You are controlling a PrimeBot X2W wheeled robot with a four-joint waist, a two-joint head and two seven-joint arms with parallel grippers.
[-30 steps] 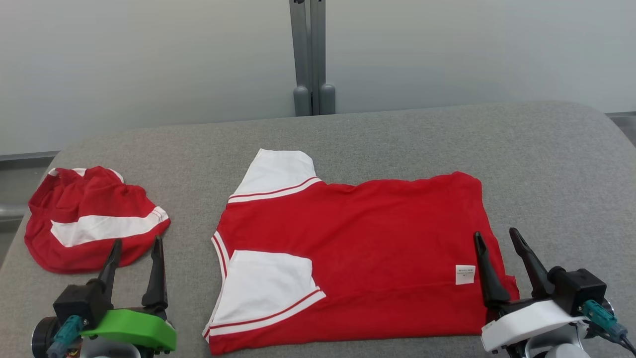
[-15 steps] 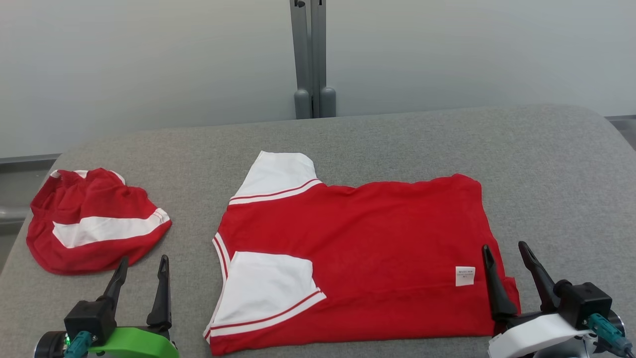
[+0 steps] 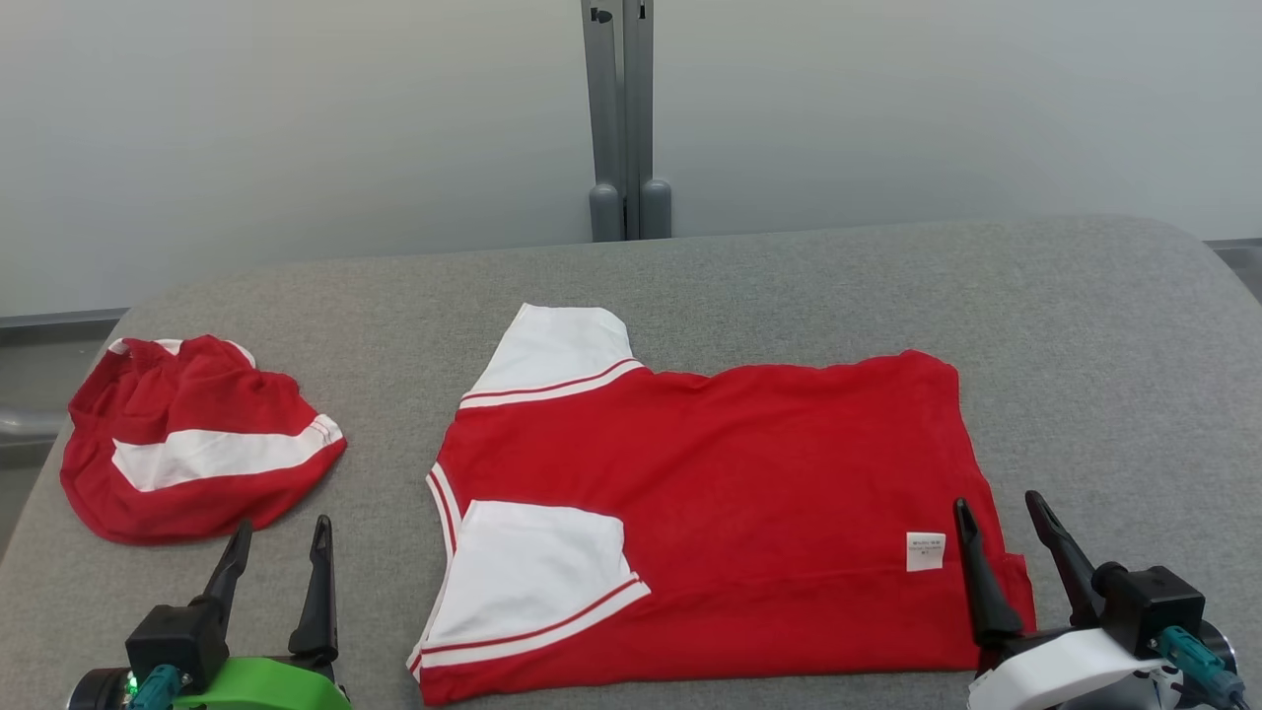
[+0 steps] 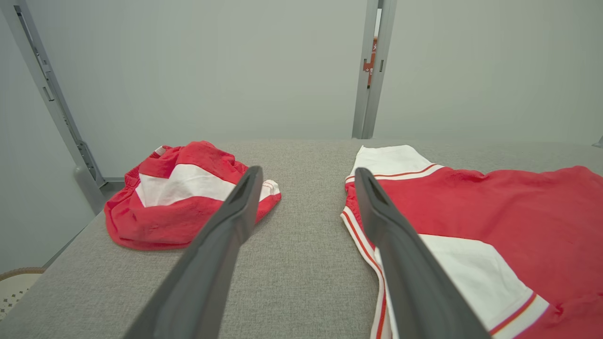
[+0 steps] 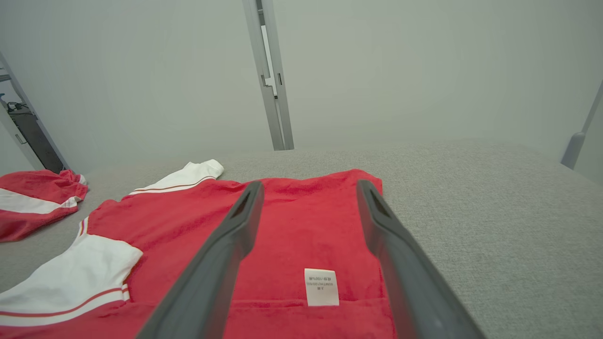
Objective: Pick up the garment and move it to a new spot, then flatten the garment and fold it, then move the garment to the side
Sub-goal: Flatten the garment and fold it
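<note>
**Head view.** Seeing the red garment lying spread flat in the middle of the grey worktop, with its two white sleeves at its left end and a small white label near its right front corner. Noticing a crumpled red and white cloth resting well apart from it, at the left end of the worktop. Finding the left tool at the lower left, released, its two dark fingers standing wide apart and gripping nothing, just in front of the crumpled cloth. Finding the right tool at the lower right, also released and empty, one finger crossing the right edge of the red garment beside the label; not being able to tell whether touching the fabric. Seeing a grey post standing behind the worktop.

**Left wrist view.** Looking along the left tool, fingers spread over bare worktop, with the crumpled red and white cloth on one side and the sleeve end of the red garment on the other.

**Right wrist view.** Looking along the right tool, opened wide, framing the red garment and its white label between the two fingers, holding nothing.
</note>
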